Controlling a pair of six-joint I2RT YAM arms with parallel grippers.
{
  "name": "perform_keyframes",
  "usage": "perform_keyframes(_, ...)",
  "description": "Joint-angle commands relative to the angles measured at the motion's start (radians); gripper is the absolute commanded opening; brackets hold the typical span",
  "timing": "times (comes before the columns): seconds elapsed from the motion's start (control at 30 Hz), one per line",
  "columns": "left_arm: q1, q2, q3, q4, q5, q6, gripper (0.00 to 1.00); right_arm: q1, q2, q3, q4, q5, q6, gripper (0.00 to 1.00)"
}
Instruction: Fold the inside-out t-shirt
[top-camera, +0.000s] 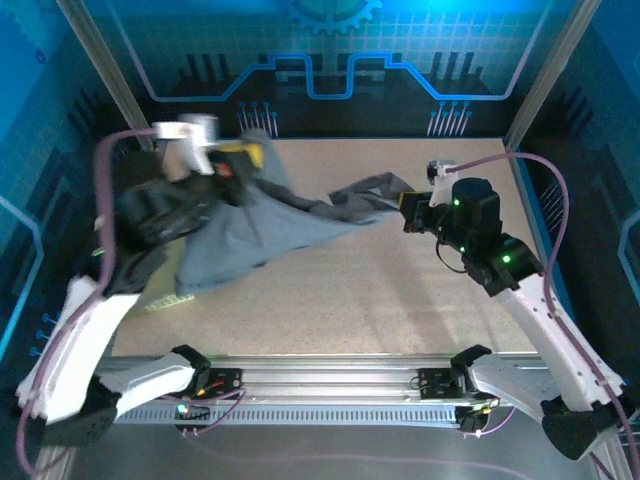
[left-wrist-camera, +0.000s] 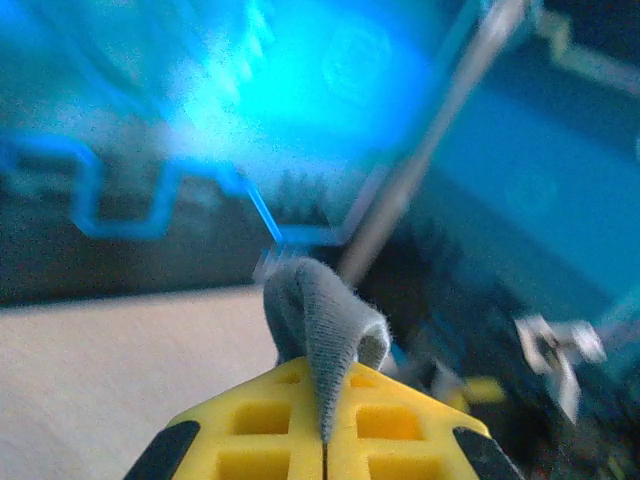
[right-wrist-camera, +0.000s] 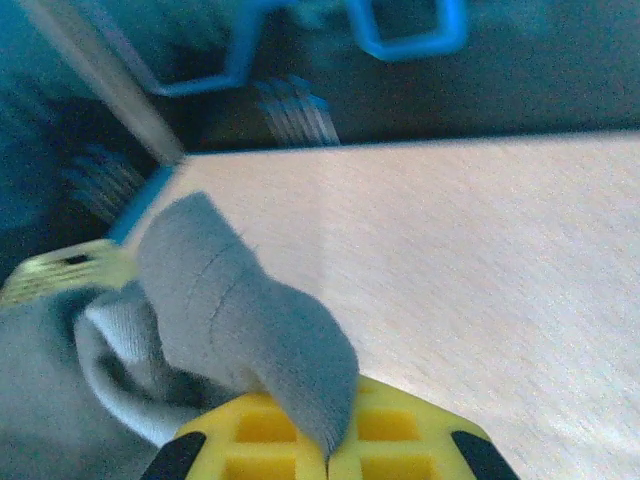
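**Gripping inside-out t-shirt (top-camera: 250, 235) at two points**

Pinches a grey fold tight in left pincer (left-wrist-camera: 325, 440), up near far-left corner of surface (top-camera: 400, 290). Clamps another fold in right pincer (right-wrist-camera: 328, 450), toward right edge. Leaves cloth stretched between, bulk sagging far left.

A robotics lab cell: aluminium frame (top-camera: 330, 372), speckled table (top-camera: 380, 290) (blue circuit-print walls (top-camera: 330, 40)).

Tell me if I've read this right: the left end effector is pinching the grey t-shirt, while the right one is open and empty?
No. The right end effector is shut on the t-shirt too: the right wrist view shows grey fabric clamped in its yellow jaws. The left end effector is pinching it.
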Motion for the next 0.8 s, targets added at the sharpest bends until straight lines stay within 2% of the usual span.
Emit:
perform_keyframes(0.0, -0.141, 0.157, -0.121, 0.041, 0.038, -0.036, 0.0, -0.08, 0.048, -0.106, -0.058, 0.043, 0.08, 0.0)
perform_keyframes(0.07, -0.209, 0.251, -0.214, 0.12, 0.057, -0.099, 0.06, -0.125, 0.094, -0.169, -0.055, 0.031, 0.101, 0.01)
perform_keyframes(0.1, -0.238, 0.295, -0.242, 0.145, 0.06, -0.131, 0.09, -0.143, 0.111, -0.191, -0.061, 0.034, 0.117, 0.09)
perform_keyframes(0.17, -0.306, 0.396, -0.278, 0.208, 0.115, -0.176, 0.32, -0.195, 0.15, -0.205, -0.087, 0.031, 0.148, 0.32)
perform_keyframes(0.23, -0.358, 0.462, -0.282, 0.244, 0.169, -0.199, 0.48, -0.238, 0.161, -0.232, -0.12, 0.05, 0.17, 0.5)
perform_keyframes(0.3, -0.384, 0.465, -0.296, 0.246, 0.161, -0.202, 0.59, -0.273, 0.141, -0.232, -0.132, 0.054, 0.174, 0.61)
perform_keyframes(0.4, -0.362, 0.369, -0.369, 0.241, 0.06, -0.201, 0.78, -0.274, 0.088, -0.217, -0.127, 0.051, 0.144, 0.69)
perform_keyframes(0.47, -0.313, 0.323, -0.396, 0.191, 0.007, -0.21, 0.82, -0.249, 0.07, -0.216, -0.114, 0.027, 0.109, 0.71)
perform_keyframes(0.57, -0.227, 0.351, -0.39, 0.093, -0.023, -0.242, 0.78, -0.186, 0.101, -0.174, -0.126, 0.01, 0.097, 0.71)
perform_keyframes(0.77, -0.251, 0.482, -0.355, 0.008, -0.025, -0.189, 0.79, -0.099, 0.192, -0.225, -0.193, 0.071, 0.19, 0.73)
